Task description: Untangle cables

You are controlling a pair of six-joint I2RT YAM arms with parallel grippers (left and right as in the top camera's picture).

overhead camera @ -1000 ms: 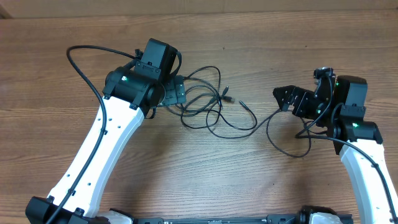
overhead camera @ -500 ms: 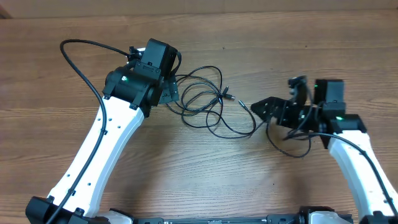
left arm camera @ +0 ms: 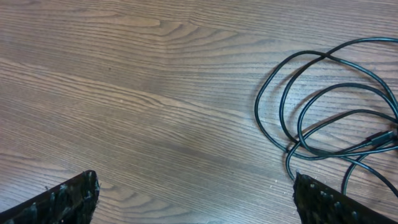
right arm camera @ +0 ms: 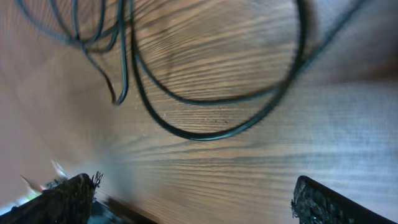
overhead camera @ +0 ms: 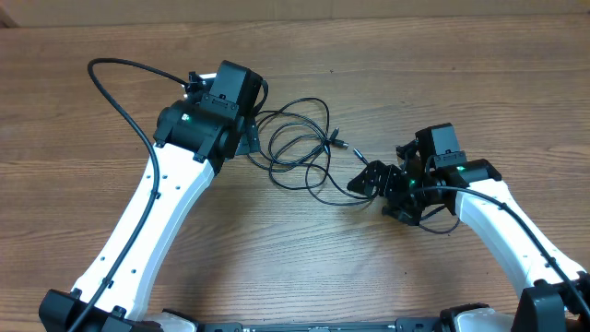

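Observation:
The cables [overhead camera: 304, 152] lie as a loose tangle of thin black loops on the wooden table, with a small plug [overhead camera: 338, 141] pointing right. My left gripper [overhead camera: 247, 138] sits open just left of the tangle. In the left wrist view the loops [left arm camera: 329, 106] are at the right, above the right fingertip [left arm camera: 323, 202], and nothing lies between the fingers. My right gripper [overhead camera: 372, 179] is open at the tangle's lower right end. Its blurred wrist view shows cable loops [right arm camera: 211, 127] ahead of the gripper [right arm camera: 196, 199], with bare wood between the fingers.
The left arm's thicker black cord [overhead camera: 115, 78] arcs over the table at the far left. A thin black loop [overhead camera: 435, 226] lies under the right wrist. Both white arms reach in from the bottom edge.
The right arm has swung left and lowered, bringing its open gripper up to the tangle's right end. The left gripper drew back slightly left off the loops.

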